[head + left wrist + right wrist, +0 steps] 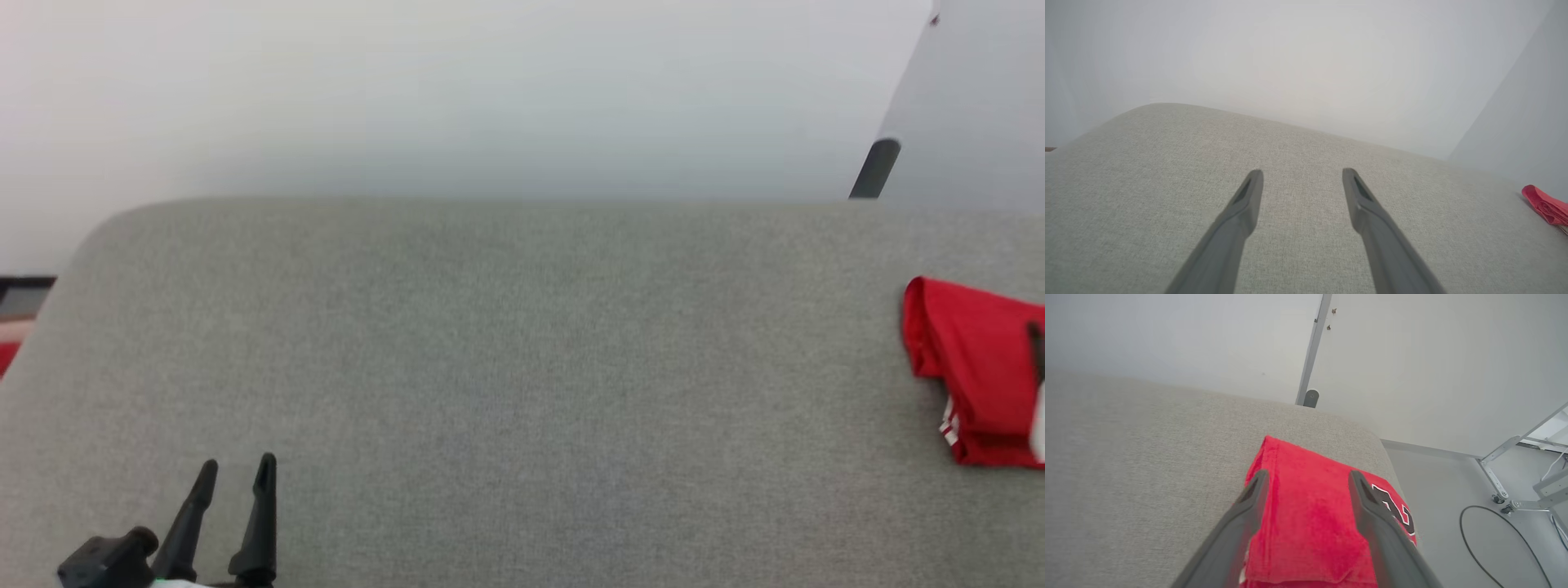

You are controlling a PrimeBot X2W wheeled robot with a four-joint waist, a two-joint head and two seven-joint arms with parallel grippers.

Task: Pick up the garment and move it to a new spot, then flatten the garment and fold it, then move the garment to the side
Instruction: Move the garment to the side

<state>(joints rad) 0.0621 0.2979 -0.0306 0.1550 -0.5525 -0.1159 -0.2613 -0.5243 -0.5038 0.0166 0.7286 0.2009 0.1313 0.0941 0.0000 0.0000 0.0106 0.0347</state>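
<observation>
Two grippers splayed, empty | garment [1308, 531] just beneath right gripper [1307, 477], lengthwise along its fingers | left gripper [1302, 173] well apart

light: bright, even | shadows: faint | focus: soft | edges: wide-angle bending

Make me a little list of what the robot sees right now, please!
Surface: grey fabric cushion
Garment: red jersey, folded, lying near the cushion's right end
Left gripper: open, over bare cushion, holding nothing
Right gripper: open, poised over the jersey, not clamped on it
Floor: black cable beside the cushion
</observation>
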